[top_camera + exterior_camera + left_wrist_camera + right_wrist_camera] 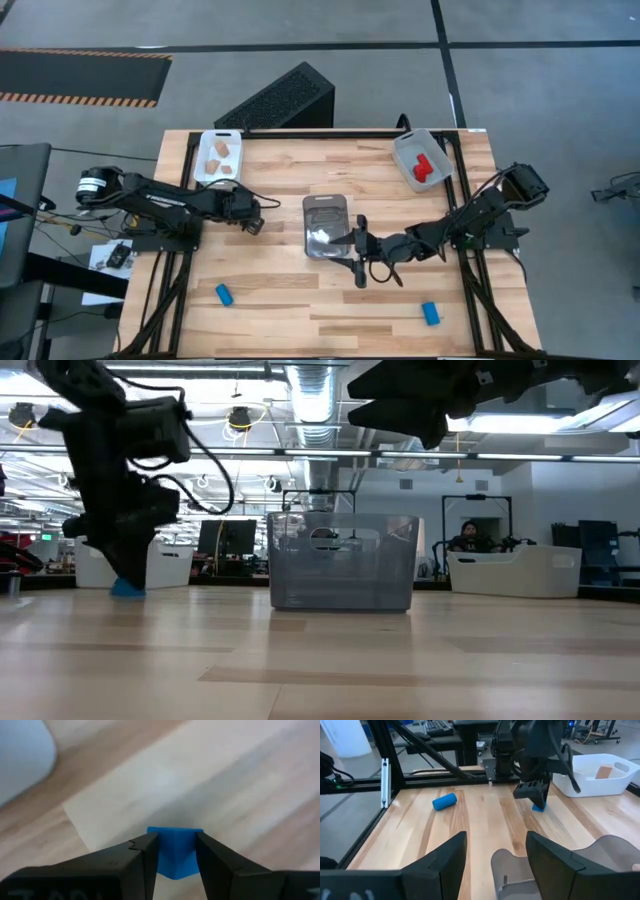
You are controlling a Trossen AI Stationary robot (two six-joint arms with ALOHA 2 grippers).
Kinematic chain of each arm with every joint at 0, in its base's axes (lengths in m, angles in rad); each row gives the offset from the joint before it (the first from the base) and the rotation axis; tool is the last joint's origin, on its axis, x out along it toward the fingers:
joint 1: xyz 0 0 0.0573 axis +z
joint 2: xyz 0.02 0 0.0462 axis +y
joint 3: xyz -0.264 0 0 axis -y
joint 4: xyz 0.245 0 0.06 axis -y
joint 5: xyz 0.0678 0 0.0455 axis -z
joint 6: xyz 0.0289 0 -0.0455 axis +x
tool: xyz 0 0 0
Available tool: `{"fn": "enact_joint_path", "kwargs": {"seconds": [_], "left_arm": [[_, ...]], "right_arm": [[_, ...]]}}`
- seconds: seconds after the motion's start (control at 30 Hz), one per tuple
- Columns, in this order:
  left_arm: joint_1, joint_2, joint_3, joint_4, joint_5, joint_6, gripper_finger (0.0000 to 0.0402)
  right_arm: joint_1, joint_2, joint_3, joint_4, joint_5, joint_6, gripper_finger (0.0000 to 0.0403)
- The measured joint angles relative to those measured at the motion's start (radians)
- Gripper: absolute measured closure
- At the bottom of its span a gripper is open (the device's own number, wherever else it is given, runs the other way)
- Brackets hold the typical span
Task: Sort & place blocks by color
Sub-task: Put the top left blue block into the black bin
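L gripper [175, 857] closing on a blue block [175, 851], R gripper [495, 852] waiting open.

I see the block between my L fingers [142, 857], both pads on or just beside its flat sides; if it is off the table yet I cannot tell. It sits on the wood table [280, 310], between the white tray [207, 170] and the clear tray [328, 228]. I judge it light, stiff, prob. painted wood, a bit smooth, so I take it across the flat faces, near the middle. R gripper hangs just by the clear tray, holding nothing. Other blue pieces: cylinder [223, 294] and block [430, 313] at the near side. Red blocks [424, 168] lie in the grey tray [405, 148], plain wood blocks [220, 157] in the white one.
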Motion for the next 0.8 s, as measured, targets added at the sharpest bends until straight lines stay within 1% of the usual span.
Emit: {"fn": "enact_joint_path", "kwargs": {"seconds": [0.17, 0.3, 0.4, 0.47, 0.57, 0.67, 0.8], "left_arm": [[-0.018, -0.024, 0.076, -0.024, 0.04, 0.052, 0.0298], [-0.071, -0.032, 0.122, -0.026, 0.055, 0.113, 0.0307], [-0.125, -0.032, 0.154, -0.029, 0.061, 0.319, 0.0317], [-0.154, -0.033, 0.159, -0.051, 0.034, 0.438, 0.0319], [-0.167, -0.033, 0.16, -0.056, -0.014, 0.574, 0.0312], [-0.16, -0.025, 0.16, -0.085, -0.007, 0.699, 0.0291], [-0.156, -0.025, 0.16, -0.125, 0.02, 0.848, 0.0245]], "right_arm": [[0.0, 0.0, 0.042, -0.119, 0.0, -0.001, 0.0173], [0.0, 0.0, 0.061, -0.172, 0.0, -0.001, 0.0173], [0.0, 0.0, 0.061, -0.178, 0.0, -0.001, 0.0173], [0.0, 0.0, 0.062, -0.178, 0.0, -0.001, 0.0173], [-0.003, 0.0, 0.062, -0.179, 0.0, -0.001, 0.0173], [-0.003, 0.0, 0.062, -0.183, 0.0, -0.001, 0.0173], [-0.003, 0.0, 0.063, -0.194, -0.002, -0.002, 0.0173]]}}
